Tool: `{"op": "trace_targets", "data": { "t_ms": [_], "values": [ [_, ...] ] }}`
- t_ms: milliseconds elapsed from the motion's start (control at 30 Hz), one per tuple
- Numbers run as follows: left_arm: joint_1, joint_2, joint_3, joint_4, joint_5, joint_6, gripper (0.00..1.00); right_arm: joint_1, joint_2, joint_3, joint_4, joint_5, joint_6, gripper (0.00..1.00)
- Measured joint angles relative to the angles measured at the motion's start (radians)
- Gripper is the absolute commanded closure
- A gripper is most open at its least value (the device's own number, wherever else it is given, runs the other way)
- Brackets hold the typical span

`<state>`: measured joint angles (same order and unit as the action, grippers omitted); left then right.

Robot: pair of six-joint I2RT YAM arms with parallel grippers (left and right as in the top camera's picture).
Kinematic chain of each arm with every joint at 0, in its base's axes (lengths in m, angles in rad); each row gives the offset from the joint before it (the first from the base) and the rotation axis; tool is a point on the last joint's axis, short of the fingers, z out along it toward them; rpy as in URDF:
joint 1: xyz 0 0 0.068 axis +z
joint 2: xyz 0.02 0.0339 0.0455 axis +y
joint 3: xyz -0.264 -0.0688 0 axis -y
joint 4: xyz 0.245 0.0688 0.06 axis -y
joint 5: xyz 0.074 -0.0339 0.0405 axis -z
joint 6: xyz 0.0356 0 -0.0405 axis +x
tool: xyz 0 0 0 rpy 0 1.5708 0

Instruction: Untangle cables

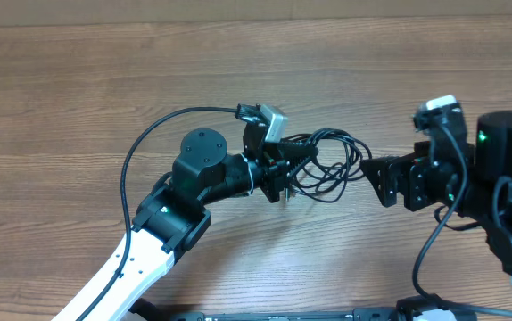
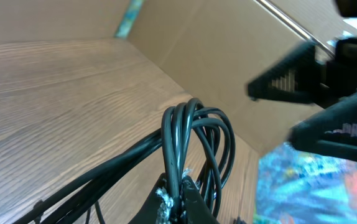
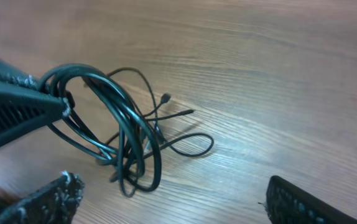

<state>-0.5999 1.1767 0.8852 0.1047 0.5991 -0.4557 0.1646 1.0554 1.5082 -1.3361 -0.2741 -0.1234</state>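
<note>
A tangle of thin black cables (image 1: 332, 165) hangs in loops at the middle of the wooden table. My left gripper (image 1: 284, 171) is shut on a bundle of the cable loops and holds them up off the table; the wrist view shows the loops (image 2: 194, 143) rising from between its fingertips (image 2: 180, 198). In the right wrist view the same bundle (image 3: 125, 134) hangs from the left gripper's fingers (image 3: 23, 109), with small plug ends (image 3: 166, 98) dangling above the wood. My right gripper (image 1: 383, 181) is open and empty just right of the tangle, its fingers (image 3: 172, 199) wide apart.
The wooden table (image 1: 104, 80) stretches around the tangle. A thicker black arm cable (image 1: 149, 143) arcs over the table left of the left arm. A cardboard wall (image 2: 228, 56) stands behind the table.
</note>
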Motion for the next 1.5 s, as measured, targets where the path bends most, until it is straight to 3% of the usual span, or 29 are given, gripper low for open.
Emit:
{"op": "trace_targets", "data": {
  "t_ms": [267, 400, 500, 600, 667, 700, 733, 867, 1033, 1133, 1267, 1400, 1500],
  "values": [
    [-0.017, 0.0, 0.0, 0.046, 0.035, 0.03, 0.96, 0.0, 0.026, 0.0, 0.002, -0.051, -0.181, 0.25],
    [-0.023, 0.0, 0.0, 0.077, 0.037, 0.029, 0.96, 0.0, 0.027, 0.0, 0.002, -0.074, -0.223, 0.38],
    [-0.023, 0.0, 0.0, 0.078, 0.037, 0.011, 0.96, 0.001, 0.028, 0.0, 0.002, -0.084, -0.249, 0.81],
    [-0.023, 0.0, 0.0, 0.079, 0.037, 0.006, 0.96, 0.001, 0.036, 0.0, 0.001, -0.087, -0.246, 0.96],
    [-0.023, 0.0, 0.0, 0.081, 0.037, -0.004, 0.96, 0.001, 0.043, 0.0, 0.001, -0.088, -0.243, 0.94],
    [-0.023, 0.0, 0.0, 0.082, 0.037, -0.009, 0.96, 0.001, 0.048, 0.0, 0.001, -0.087, -0.244, 0.76],
    [-0.023, 0.0, 0.0, 0.082, 0.037, -0.013, 0.96, 0.001, 0.05, 0.0, 0.001, -0.087, -0.245, 0.65],
    [-0.023, 0.0, 0.0, 0.082, 0.037, -0.014, 0.96, 0.001, 0.051, 0.0, 0.0, -0.089, -0.244, 0.52],
    [-0.023, 0.0, 0.0, 0.084, 0.037, -0.016, 0.96, 0.001, 0.051, 0.0, 0.0, -0.123, -0.244, 0.58],
    [-0.023, 0.0, 0.0, 0.105, 0.038, -0.044, 0.96, 0.001, 0.051, 0.0, 0.0, -0.144, -0.243, 0.69],
    [-0.023, 0.0, 0.0, 0.135, 0.046, -0.086, 0.96, 0.001, 0.051, 0.0, 0.0, -0.161, -0.246, 0.76],
    [-0.023, 0.0, 0.0, 0.15, 0.061, -0.097, 0.96, 0.001, 0.051, 0.0, 0.001, -0.167, -0.246, 0.96],
    [-0.023, 0.0, 0.0, 0.15, 0.064, -0.097, 0.96, 0.0, 0.051, 0.0, 0.002, -0.167, -0.244, 0.96]
  ]
}}
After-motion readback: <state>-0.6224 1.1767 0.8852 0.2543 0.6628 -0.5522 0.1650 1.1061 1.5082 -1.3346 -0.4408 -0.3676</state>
